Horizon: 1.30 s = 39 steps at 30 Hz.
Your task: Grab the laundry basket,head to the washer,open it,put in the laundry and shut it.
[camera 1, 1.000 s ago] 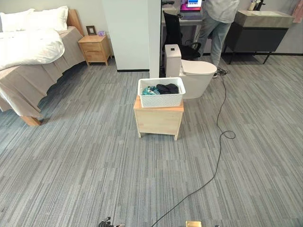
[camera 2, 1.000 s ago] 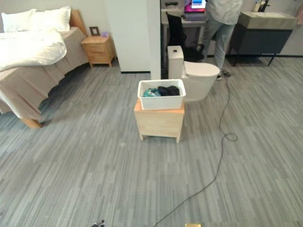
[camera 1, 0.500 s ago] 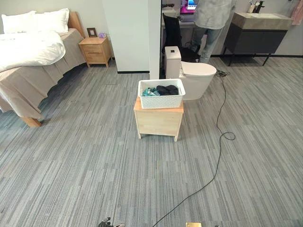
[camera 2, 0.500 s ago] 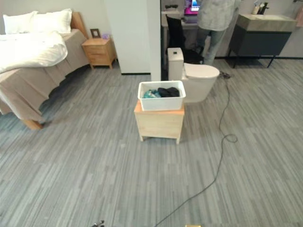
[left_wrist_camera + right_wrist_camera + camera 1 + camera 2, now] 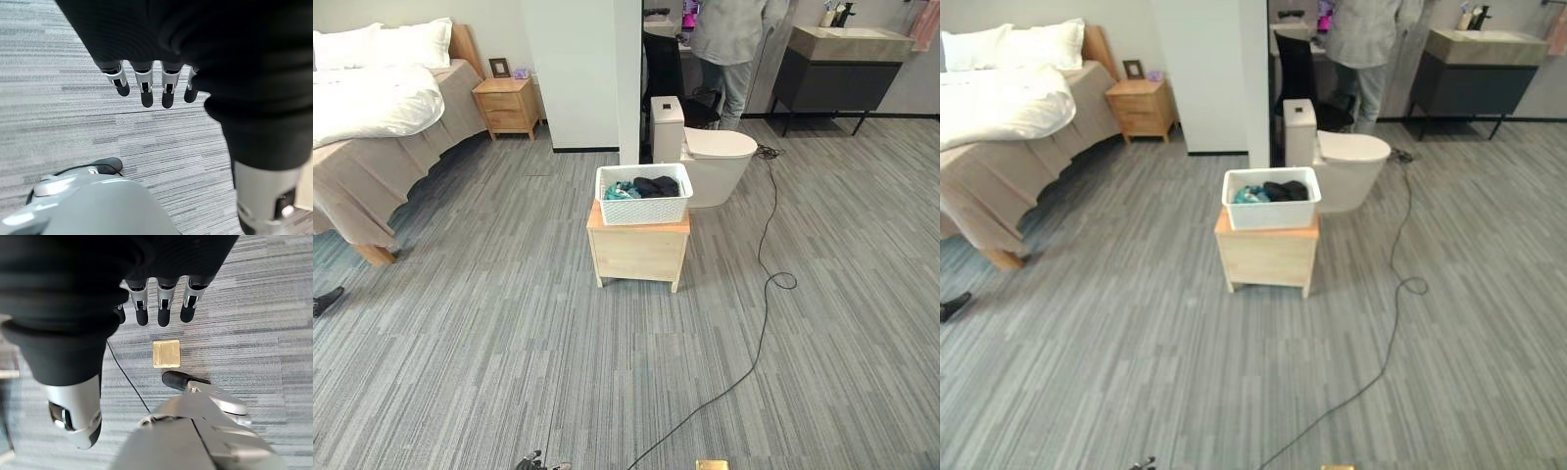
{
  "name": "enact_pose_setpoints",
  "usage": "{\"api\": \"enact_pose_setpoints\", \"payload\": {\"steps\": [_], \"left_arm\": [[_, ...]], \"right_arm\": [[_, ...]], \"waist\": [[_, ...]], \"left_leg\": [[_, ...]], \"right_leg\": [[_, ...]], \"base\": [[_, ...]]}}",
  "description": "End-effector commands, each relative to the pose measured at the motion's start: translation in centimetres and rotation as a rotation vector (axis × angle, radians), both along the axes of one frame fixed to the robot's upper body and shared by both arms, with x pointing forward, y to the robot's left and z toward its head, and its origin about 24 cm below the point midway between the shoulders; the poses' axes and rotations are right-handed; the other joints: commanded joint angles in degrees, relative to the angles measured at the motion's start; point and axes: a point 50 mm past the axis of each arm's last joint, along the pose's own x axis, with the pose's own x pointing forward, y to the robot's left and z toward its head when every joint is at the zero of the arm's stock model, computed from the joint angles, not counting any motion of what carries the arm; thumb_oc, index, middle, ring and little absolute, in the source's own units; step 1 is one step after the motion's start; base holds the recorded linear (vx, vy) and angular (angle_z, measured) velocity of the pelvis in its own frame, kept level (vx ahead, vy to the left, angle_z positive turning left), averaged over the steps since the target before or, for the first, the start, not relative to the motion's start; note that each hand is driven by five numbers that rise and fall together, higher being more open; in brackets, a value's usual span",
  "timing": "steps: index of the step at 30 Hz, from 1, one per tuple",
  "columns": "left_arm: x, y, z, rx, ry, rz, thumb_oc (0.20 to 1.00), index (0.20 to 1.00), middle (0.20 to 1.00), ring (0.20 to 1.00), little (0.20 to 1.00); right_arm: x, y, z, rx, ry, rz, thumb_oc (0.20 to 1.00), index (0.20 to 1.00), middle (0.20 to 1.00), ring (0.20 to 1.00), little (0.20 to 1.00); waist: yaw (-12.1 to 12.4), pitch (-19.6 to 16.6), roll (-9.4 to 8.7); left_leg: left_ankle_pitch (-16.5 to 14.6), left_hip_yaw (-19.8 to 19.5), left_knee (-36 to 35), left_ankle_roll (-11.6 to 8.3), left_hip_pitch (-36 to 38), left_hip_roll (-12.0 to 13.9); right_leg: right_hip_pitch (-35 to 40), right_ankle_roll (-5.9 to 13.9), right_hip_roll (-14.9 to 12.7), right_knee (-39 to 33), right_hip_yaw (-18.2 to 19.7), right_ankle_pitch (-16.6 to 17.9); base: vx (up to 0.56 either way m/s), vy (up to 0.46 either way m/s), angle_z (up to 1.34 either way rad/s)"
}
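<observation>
Nearly unmoved since before; left hand (image 5: 146,85) and right hand (image 5: 159,306) hang relaxed, empty. Next: approach basket (image 5: 643,194) on wooden stand (image 5: 637,251).

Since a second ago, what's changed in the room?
The person by the desk has stepped left in the head views, now behind the black chair. A dark shoe has come in at the left edge. The whole picture shifted slightly, so the camera moved. The laundry basket sits untouched on the wooden stand; both hands hang open.
</observation>
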Motion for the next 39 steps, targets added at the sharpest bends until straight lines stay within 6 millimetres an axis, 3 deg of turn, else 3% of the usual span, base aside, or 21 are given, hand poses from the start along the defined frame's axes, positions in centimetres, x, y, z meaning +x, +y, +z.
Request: {"api": "enact_pose_setpoints", "payload": {"steps": [1,3,4,6,10,11,13,17,18,20,21,22,23,24,25,27,28,30,35,37,39], "left_arm": [[2.3,1.5,0.7,0.023,-0.077,0.067,1.000,1.000,1.000,1.000,1.000],[2.7,1.6,0.9,0.021,-0.092,0.079,1.000,1.000,1.000,1.000,1.000],[2.7,1.6,0.9,0.021,-0.092,0.079,1.000,1.000,1.000,1.000,1.000],[3.4,1.3,1.0,0.015,-0.110,0.082,1.000,1.000,1.000,1.000,1.000],[3.4,1.3,1.0,0.016,-0.110,0.072,1.000,1.000,1.000,1.000,1.000],[3.2,1.2,0.9,0.016,-0.106,0.076,1.000,1.000,1.000,1.000,1.000],[3.2,1.3,0.9,0.020,-0.106,0.089,1.000,1.000,1.000,1.000,1.000],[2.3,2.0,0.8,0.027,-0.080,0.133,1.000,1.000,1.000,1.000,1.000],[2.0,2.6,0.9,0.043,-0.071,0.135,1.000,1.000,1.000,1.000,1.000],[2.4,3.5,1.2,0.062,-0.081,0.133,1.000,1.000,1.000,1.000,1.000],[2.4,3.5,1.2,0.062,-0.081,0.133,1.000,1.000,1.000,1.000,1.000],[3.0,3.7,1.4,0.068,-0.099,0.132,1.000,1.000,1.000,1.000,1.000],[4.4,3.9,2.0,0.067,-0.159,0.132,1.000,1.000,1.000,1.000,1.000],[4.4,3.9,2.0,0.067,-0.159,0.132,1.000,1.000,1.000,1.000,1.000],[5.1,3.7,2.3,0.063,-0.192,0.124,1.000,1.000,1.000,1.000,1.000],[5.8,3.6,2.6,0.056,-0.226,0.113,1.000,1.000,1.000,1.000,1.000],[5.8,3.6,2.6,0.056,-0.226,0.113,1.000,1.000,1.000,1.000,1.000],[5.9,3.2,2.6,0.053,-0.243,0.086,1.000,1.000,1.000,1.000,1.000],[6.1,3.1,2.7,0.058,-0.254,0.064,1.000,1.000,1.000,1.000,1.000],[6.1,3.0,2.7,0.057,-0.254,0.064,1.000,1.000,1.000,1.000,1.000],[5.5,3.1,2.5,0.060,-0.234,0.048,1.000,1.000,1.000,1.000,1.000]], "right_arm": [[2.4,-0.1,0.3,0.017,-0.081,-0.048,1.000,1.000,1.000,1.000,1.000],[3.3,-0.3,0.6,0.011,-0.109,-0.039,1.000,1.000,1.000,1.000,1.000],[3.3,-0.3,0.6,0.011,-0.109,-0.039,1.000,1.000,1.000,1.000,1.000],[4.4,-1.1,1.0,-0.012,-0.142,-0.038,1.000,1.000,1.000,1.000,1.000],[4.7,-1.7,1.3,-0.025,-0.150,-0.061,1.000,1.000,1.000,1.000,1.000],[5.0,-1.8,1.4,-0.028,-0.161,-0.069,1.000,1.000,1.000,1.000,1.000],[5.2,-1.7,1.4,-0.026,-0.165,-0.072,1.000,1.000,1.000,1.000,1.000],[4.9,-0.9,1.1,-0.004,-0.156,-0.064,1.000,1.000,1.000,1.000,1.000],[4.5,-0.3,0.8,0.012,-0.145,-0.052,1.000,1.000,1.000,1.000,1.000],[4.8,0.1,0.8,0.034,-0.157,-0.057,1.000,1.000,1.000,1.000,1.000],[4.8,0.1,0.8,0.034,-0.157,-0.057,1.000,1.000,1.000,1.000,1.000],[5.2,0.1,0.9,0.037,-0.168,-0.052,1.000,1.000,1.000,1.000,1.000],[6.4,0.3,1.2,0.036,-0.202,-0.014,1.000,1.000,1.000,1.000,1.000],[6.3,0.3,1.2,0.036,-0.202,-0.014,1.000,1.000,1.000,1.000,1.000],[7.1,0.4,1.5,0.038,-0.237,-0.012,1.000,1.000,1.000,1.000,1.000],[7.6,0.2,1.8,0.035,-0.266,-0.017,1.000,1.000,1.000,1.000,1.000],[7.6,0.2,1.8,0.035,-0.266,-0.017,1.000,1.000,1.000,1.000,1.000],[7.7,-0.4,2.0,0.023,-0.290,-0.049,1.000,1.000,1.000,1.000,1.000],[7.0,-2.1,2.4,0.001,-0.311,-0.150,1.000,1.000,1.000,1.000,1.000],[6.9,-2.2,2.4,0.000,-0.311,-0.150,1.000,1.000,1.000,1.000,1.000],[5.1,-3.3,2.2,-0.021,-0.263,-0.183,1.000,1.000,1.000,1.000,1.000]], "waist": [[0.6,3.8,-2.16],[1.1,5.9,-2.95],[1.0,5.8,-2.86],[1.0,7.9,-2.87],[1.6,7.7,-2.89],[2.3,7.2,-2.25],[3.4,6.9,-2.21],[4.6,5.8,-2.66],[5.0,5.3,-4.39],[5.3,5.4,-5.59],[5.3,5.3,-5.59],[4.9,6.0,-5.65],[3.6,8.0,-4.47],[3.6,8.0,-4.46],[3.0,8.8,-3.42],[2.0,9.7,-2.41],[1.9,9.8,-2.39],[0.7,10.0,-2.75],[-2.8,10.0,-4.13],[-2.6,10.2,-3.88],[-4.2,9.5,-3.98]], "left_leg": [[2.2,-1.9,4.9,-4.98,-5.7,5.4],[3.1,-3.1,15.2,-5.33,-12.5,4.8],[2.9,-3.3,15.8,-5.34,-13.0,4.8],[6.6,-3.8,26.0,-4.54,-21.2,3.8],[5.7,-0.7,19.0,-3.85,-24.5,3.8],[7.7,-0.7,11.6,-4.02,-25.4,3.6],[8.7,-0.7,7.2,-4.25,-27.8,3.4],[10.5,0.3,7.4,-3.70,-27.6,3.7],[9.3,0.5,12.2,-2.57,-29.3,1.7],[5.9,1.1,13.7,0.13,-27.6,-0.3],[5.9,1.1,13.7,0.13,-27.6,-0.2],[4.3,1.4,14.1,1.26,-26.4,-1.5],[2.0,1.5,13.8,3.50,-23.2,-2.3],[2.0,1.5,13.8,3.50,-23.2,-2.3],[0.2,1.7,12.5,4.20,-19.1,-2.4],[0.4,1.5,10.0,3.84,-14.8,-1.8],[0.4,1.4,10.0,3.82,-14.7,-1.8],[-1.6,1.4,9.0,2.50,-11.3,-1.9],[-7.3,-2.2,8.9,1.97,-4.2,-4.2],[-7.5,-2.1,8.9,1.92,-4.0,-4.0],[-11.5,-4.9,8.2,1.64,2.5,-3.9]], "right_leg": [[2.1,2.70,-1.3,0.5,3.1,-5.0],[1.9,1.78,-1.4,0.5,3.2,-4.9],[1.7,1.77,-1.3,0.5,3.1,-4.9],[1.9,0.90,-0.9,0.5,2.3,-6.0],[2.0,1.18,-1.1,0.5,2.0,-7.3],[2.2,1.57,-0.3,0.5,2.2,-8.8],[3.5,2.08,-0.2,0.5,2.5,-10.8],[7.6,3.15,-1.1,0.5,3.1,-12.5],[9.4,3.52,-3.2,2.0,3.0,-11.6],[5.5,3.82,-5.0,13.5,4.7,-11.3],[5.5,3.82,-5.0,13.5,4.7,-11.3],[2.3,4.66,-5.9,20.9,5.2,-7.9],[-5.2,4.99,-6.8,35.2,6.0,-1.2],[-5.2,4.99,-6.8,35.2,6.0,-1.2],[-9.2,5.78,-8.9,39.3,2.6,0.6],[-12.2,4.26,-9.5,34.1,-2.4,-1.9],[-12.0,4.25,-9.4,34.0,-2.4,-1.9],[-12.2,4.60,-9.3,20.7,-4.8,-2.8],[-18.2,8.34,-8.6,3.0,6.3,4.5],[-17.9,8.32,-8.3,2.8,6.3,4.6],[-20.5,9.21,-8.1,1.3,8.0,6.3]], "base": [[-0.08,-0.179,-0.05],[-0.08,-0.114,-0.03],[-0.06,-0.066,0.01],[0.02,-0.049,-0.18],[0.20,0.070,-0.01],[0.18,0.090,0.04],[0.34,0.143,0.09],[0.47,0.204,-0.05],[0.62,0.318,-0.55],[0.48,0.264,-0.83],[0.28,0.195,-0.75],[0.29,0.301,-0.35],[0.29,0.301,0.07],[0.44,0.320,0.44],[0.24,0.128,0.50],[0.40,0.081,0.24],[0.53,-0.042,0.14],[0.44,-0.119,0.27],[0.42,-0.118,0.12],[0.29,-0.078,0.55],[0.61,-0.184,0.48]]}}
